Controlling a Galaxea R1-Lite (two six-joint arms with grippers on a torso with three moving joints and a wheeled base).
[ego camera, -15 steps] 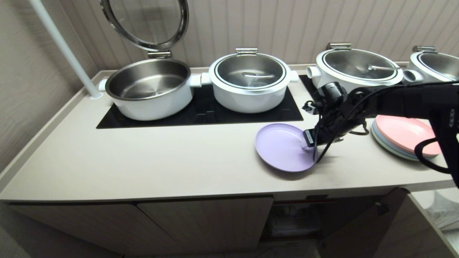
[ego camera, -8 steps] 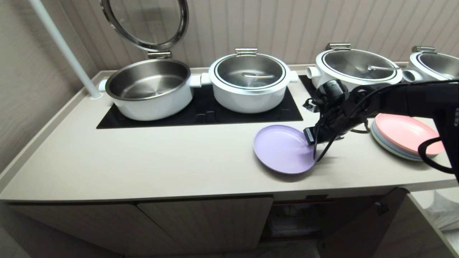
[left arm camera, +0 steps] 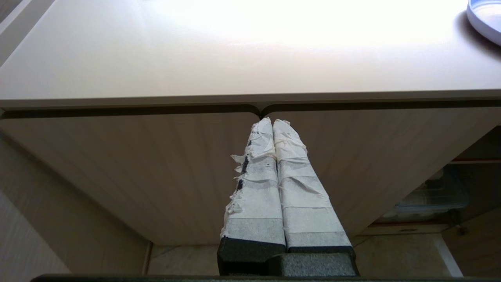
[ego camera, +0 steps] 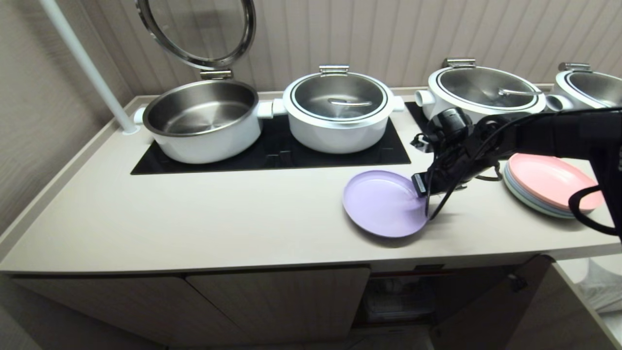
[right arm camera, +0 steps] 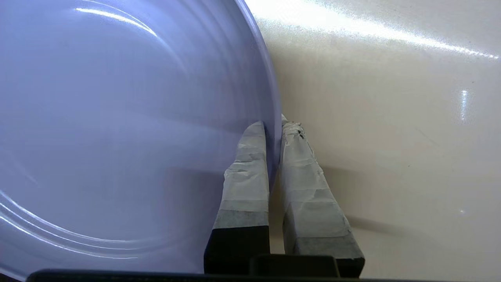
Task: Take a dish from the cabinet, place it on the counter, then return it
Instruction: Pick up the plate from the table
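Note:
The lavender dish (ego camera: 381, 204) lies on the beige counter (ego camera: 194, 218), in front of the hob. My right gripper (ego camera: 422, 187) reaches in from the right and is shut on the dish's right rim. In the right wrist view one taped finger lies inside the dish (right arm camera: 117, 117) and the other outside the rim, with the gripper (right arm camera: 273, 123) pinching it. My left gripper (left arm camera: 273, 122) is shut on nothing, parked low in front of the cabinet (left arm camera: 156, 164) doors. The dish's edge (left arm camera: 485, 19) shows above on the counter (left arm camera: 235, 47).
Four white pots stand along the back on black hobs; the left pot (ego camera: 201, 119) has its lid raised. A pastel plate stack with a pink plate (ego camera: 549, 182) on top sits right of my right gripper. Below the dish an open cabinet bay (ego camera: 398, 296) shows a red-edged shelf.
The dish has shifted slightly left and toward the counter's front edge, with the right gripper at its rim. The left arm has not moved.

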